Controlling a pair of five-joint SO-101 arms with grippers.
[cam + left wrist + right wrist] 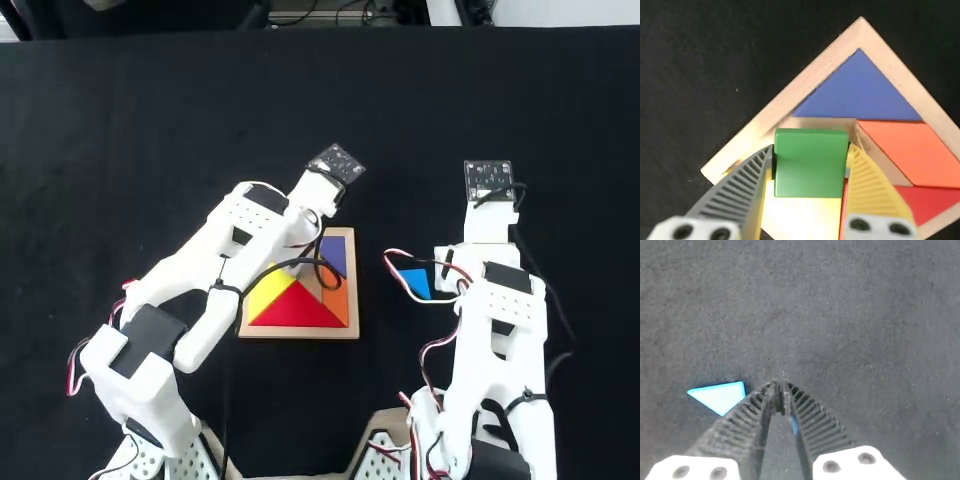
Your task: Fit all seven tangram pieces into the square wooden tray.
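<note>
Over to the left gripper (811,156), and it has a piece: the green square piece (811,162) is clamped flat between its two fingers, the grey one (742,187) on one side and the yellow one (872,192) on the other. The square hangs right over the wooden tray (765,122), above the pale bare strip of tray floor between the blue triangle (860,87) and the yellow piece (800,217). Whether it touches the floor, I can't tell.

Inside the tray the blue triangle fills one corner. The orange parallelogram (912,150) lies against it, and the red triangle (935,202) sits next to the orange. From the high view, the left arm (200,290) stretches across the black worktop (150,120) and covers the tray's far-left part. The red triangle runs along the tray's near edge, with the yellow piece at its left.

Now the other side. The right gripper (779,387) hangs low over bare black worktop, its fingers (747,415) brought together at the tips with nothing between the tips. The light-blue triangle (720,395) lies flat on the worktop just beside those fingers, outside the tray. In the high view that triangle sits between the tray and the right arm (495,320), close against the arm, with red and white wires looping over it.
</note>
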